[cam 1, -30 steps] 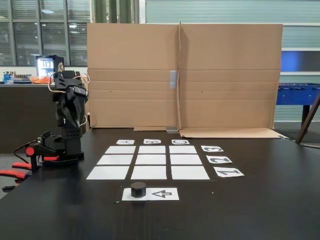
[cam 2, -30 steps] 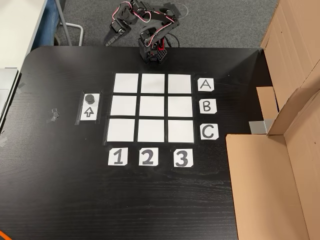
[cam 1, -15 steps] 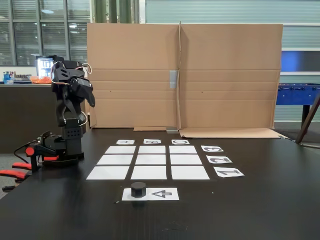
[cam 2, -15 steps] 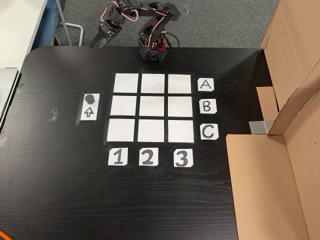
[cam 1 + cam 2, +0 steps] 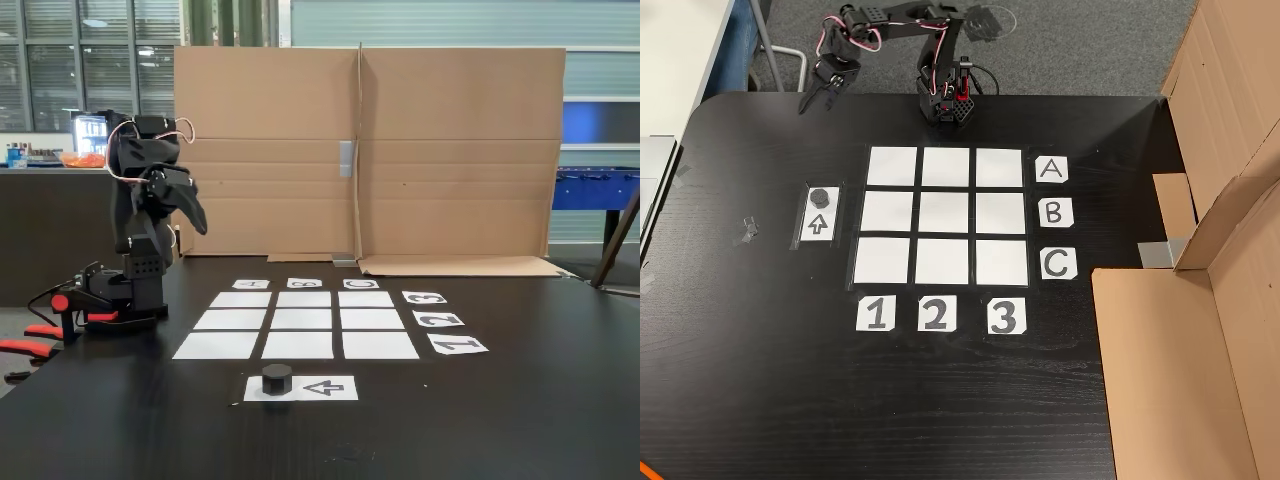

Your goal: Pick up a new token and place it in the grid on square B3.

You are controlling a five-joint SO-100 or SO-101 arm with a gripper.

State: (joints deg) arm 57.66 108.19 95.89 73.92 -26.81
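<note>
Since the earlier frames the arm has swung outward, carrying the gripper [image 5: 805, 102] toward the tabletop's [image 5: 760, 380] far left corner in the top-down fixed view; its fingers are spread wide open, holding nothing. The token [image 5: 820, 196] sits on the arrow sheet [image 5: 818, 225], left of the grid [image 5: 945, 255]; square B3 [image 5: 1000, 213] lies bare beside the B label [image 5: 1054, 212]. In the side-on fixed view, the gripper [image 5: 200, 224] hangs raised beside the arm's base [image 5: 140, 295]; the token [image 5: 277, 379] rests near the front edge, the grid [image 5: 298, 345] behind it.
</note>
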